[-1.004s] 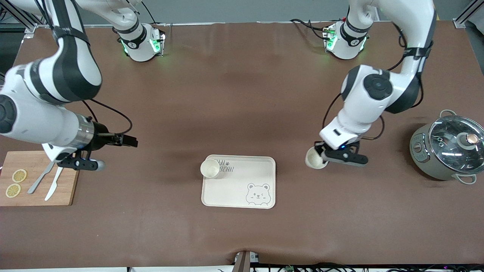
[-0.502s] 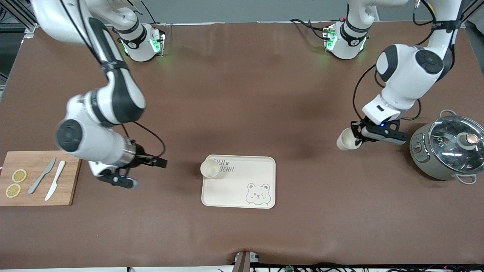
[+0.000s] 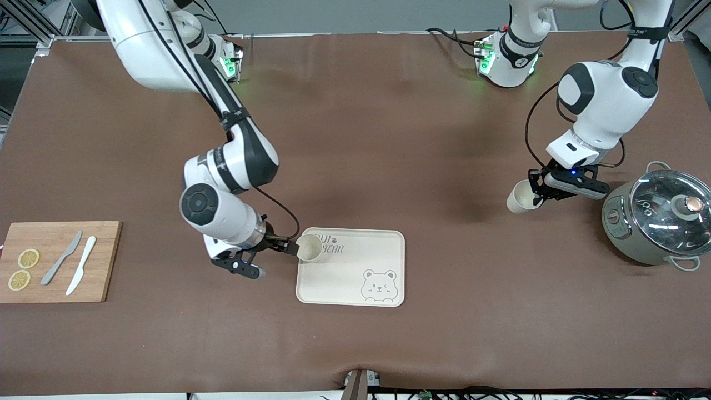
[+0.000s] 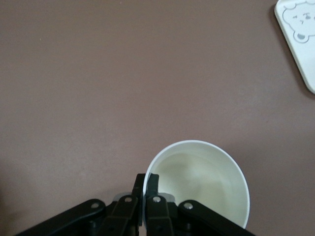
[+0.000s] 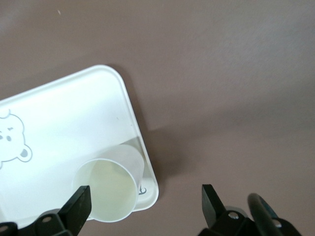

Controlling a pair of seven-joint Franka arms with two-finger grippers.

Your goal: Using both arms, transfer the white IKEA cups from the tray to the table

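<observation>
One cup (image 3: 522, 196) is pinched by the left gripper (image 3: 537, 189) above the table (image 3: 355, 139) – the right gripper (image 3: 286, 245), jaws spread, is held beside the tray's (image 3: 355, 278) cup (image 3: 309, 248).

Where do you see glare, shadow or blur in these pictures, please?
Front view: bright glare streaks on the pot's glass lid, a soft dark shadow on the table near the cup held by the left gripper. Right wrist view: the tray is washed out, with a shadow beside its edge. Left wrist view: dim, with soft shadows on the table, but sharp.
</observation>
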